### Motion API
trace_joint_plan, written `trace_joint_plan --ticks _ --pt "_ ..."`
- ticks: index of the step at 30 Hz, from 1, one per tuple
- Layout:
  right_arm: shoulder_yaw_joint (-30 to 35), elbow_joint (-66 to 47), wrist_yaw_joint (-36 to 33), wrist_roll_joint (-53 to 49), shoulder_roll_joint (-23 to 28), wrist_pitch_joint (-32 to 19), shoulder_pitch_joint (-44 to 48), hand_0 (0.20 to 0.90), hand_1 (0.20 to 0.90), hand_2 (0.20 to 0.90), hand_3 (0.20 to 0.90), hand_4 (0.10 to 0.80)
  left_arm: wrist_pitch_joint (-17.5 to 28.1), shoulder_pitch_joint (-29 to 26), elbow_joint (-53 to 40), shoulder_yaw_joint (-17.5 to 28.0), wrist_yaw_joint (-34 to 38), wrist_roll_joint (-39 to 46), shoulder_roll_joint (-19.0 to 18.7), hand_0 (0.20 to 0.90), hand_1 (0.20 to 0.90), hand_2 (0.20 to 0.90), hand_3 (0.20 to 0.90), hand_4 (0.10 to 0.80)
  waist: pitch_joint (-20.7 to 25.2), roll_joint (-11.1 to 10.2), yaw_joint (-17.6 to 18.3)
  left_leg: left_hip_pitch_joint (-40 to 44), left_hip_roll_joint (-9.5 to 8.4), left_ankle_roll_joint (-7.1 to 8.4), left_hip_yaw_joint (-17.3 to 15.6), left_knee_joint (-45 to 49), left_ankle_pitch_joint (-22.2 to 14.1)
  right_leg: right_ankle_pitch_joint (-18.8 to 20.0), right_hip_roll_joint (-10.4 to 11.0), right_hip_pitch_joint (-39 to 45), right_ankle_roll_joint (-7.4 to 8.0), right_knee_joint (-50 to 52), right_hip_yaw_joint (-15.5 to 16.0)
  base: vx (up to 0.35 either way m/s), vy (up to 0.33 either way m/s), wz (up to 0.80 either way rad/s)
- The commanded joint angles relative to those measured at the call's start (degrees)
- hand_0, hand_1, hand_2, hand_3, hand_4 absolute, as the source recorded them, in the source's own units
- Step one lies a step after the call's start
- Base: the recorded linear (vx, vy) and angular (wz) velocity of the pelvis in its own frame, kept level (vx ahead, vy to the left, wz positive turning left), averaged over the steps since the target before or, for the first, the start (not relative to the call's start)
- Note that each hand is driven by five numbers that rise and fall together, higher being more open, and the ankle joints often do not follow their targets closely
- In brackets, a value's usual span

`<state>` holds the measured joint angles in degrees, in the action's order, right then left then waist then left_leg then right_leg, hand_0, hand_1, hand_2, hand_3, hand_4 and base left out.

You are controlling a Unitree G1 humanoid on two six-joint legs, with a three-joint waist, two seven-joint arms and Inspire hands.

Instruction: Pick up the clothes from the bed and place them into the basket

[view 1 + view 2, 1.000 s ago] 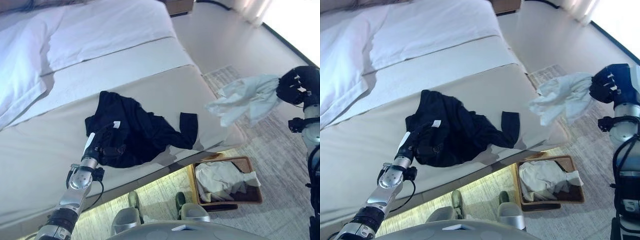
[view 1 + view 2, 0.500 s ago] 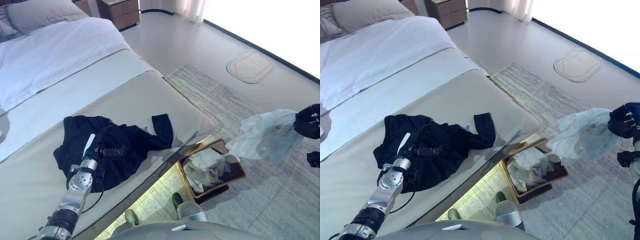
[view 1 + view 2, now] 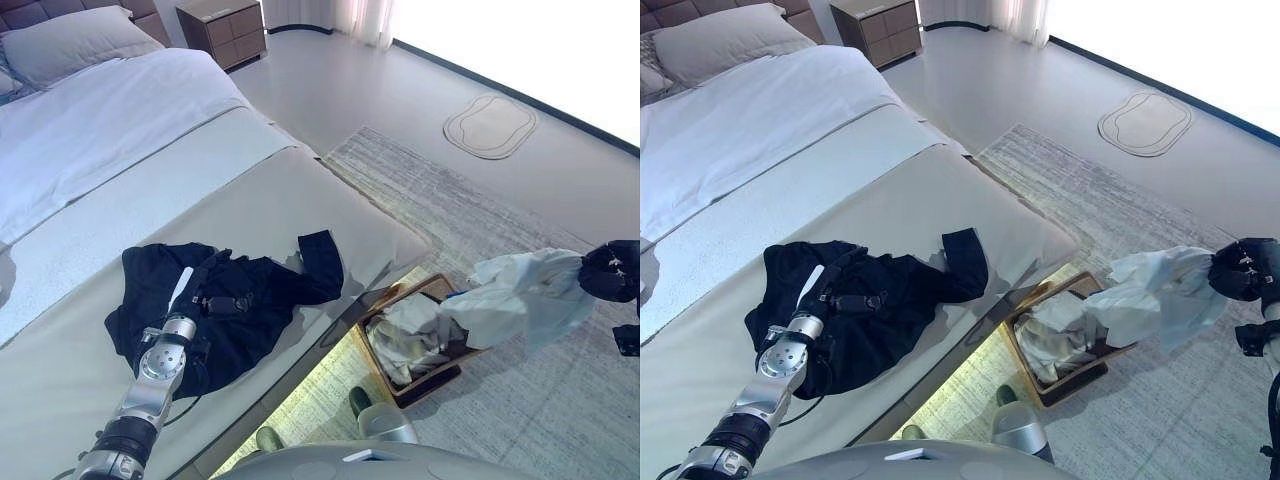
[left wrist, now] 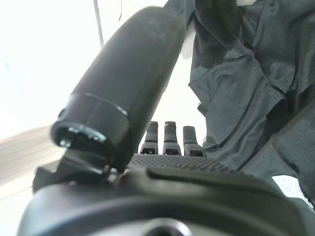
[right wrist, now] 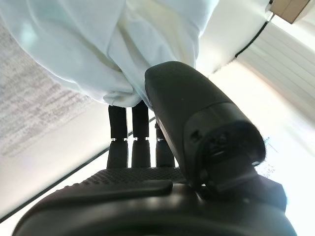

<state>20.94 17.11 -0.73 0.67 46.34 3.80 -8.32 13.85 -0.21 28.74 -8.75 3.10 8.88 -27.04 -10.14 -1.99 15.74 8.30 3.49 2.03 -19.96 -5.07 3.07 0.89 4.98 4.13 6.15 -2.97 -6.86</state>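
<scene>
A black garment (image 3: 255,300) lies crumpled on the beige bed (image 3: 330,200) near its front edge. My left hand (image 3: 218,299) is held just above it with straight fingers; its wrist view shows the black cloth (image 4: 246,88) past the fingers (image 4: 170,135). My right hand (image 3: 610,272) is shut on a white garment (image 3: 520,300), which hangs in the air at the right edge of the brown basket (image 3: 1072,384). The right wrist view shows the thumb (image 5: 187,108) pinching the white cloth (image 5: 98,44). The basket stands on the floor by the bed and holds white clothes (image 3: 405,335).
A white duvet (image 3: 100,120) and a pillow (image 3: 70,40) cover the far part of the bed. A wooden nightstand (image 3: 222,30) stands behind it. A grey rug (image 3: 480,200) lies under the basket, with a small pale mat (image 3: 490,125) beyond.
The camera has swung, so the whole picture has shifted. My right hand has brought the white garment down to the basket's right edge. My left hand has stayed above the black garment.
</scene>
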Motion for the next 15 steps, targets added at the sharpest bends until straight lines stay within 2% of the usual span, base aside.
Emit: trace_joint_plan --ticks 1,9,10,15 --pt "1.1 1.5 -2.2 -1.2 3.9 -4.6 7.4 0.3 0.3 0.3 0.2 0.1 3.2 -6.2 -0.6 0.1 0.5 -0.5 -2.5 0.9 0.9 0.9 0.9 0.8 2.7 -0.2 -2.3 0.4 -0.17 -2.46 3.4 6.5 -11.1 0.2 -3.3 -6.0 0.35 4.7 3.5 -0.044 -0.035 0.03" --pt "-4.6 4.5 -1.1 -0.8 0.6 -2.5 9.2 0.3 0.3 0.3 0.2 0.1 3.1 -6.4 -0.6 -0.7 0.6 -0.7 -2.1 0.9 0.9 0.9 0.9 0.8 2.0 0.6 -3.1 0.2 -0.39 -2.31 4.0 6.1 -10.6 0.3 -2.9 -6.1 0.34 4.5 4.5 -0.03 -0.023 0.05" --pt "-5.5 5.2 -1.5 -1.1 0.2 -1.9 9.6 0.9 0.9 0.9 0.9 0.8 3.0 -6.5 -0.5 -0.9 0.7 -0.8 -2.0 0.9 0.9 0.9 0.9 0.8 1.9 0.7 -3.3 0.3 -0.45 -2.29 4.2 5.9 -10.5 0.3 -2.8 -6.0 0.31 4.5 4.7 -0.01 -0.012 0.06" --pt "-7.5 7.7 -2.4 -0.9 -1.1 -1.5 10.3 0.9 0.9 0.9 0.9 0.8 3.1 -6.4 -0.5 -1.5 1.2 -0.9 -1.4 0.9 0.9 0.9 0.9 0.8 1.9 1.0 -3.7 0.7 -0.48 -2.22 4.2 5.6 -10.4 0.4 -2.6 -5.5 0.3 4.2 5.2 0.005 -0.006 0.07"
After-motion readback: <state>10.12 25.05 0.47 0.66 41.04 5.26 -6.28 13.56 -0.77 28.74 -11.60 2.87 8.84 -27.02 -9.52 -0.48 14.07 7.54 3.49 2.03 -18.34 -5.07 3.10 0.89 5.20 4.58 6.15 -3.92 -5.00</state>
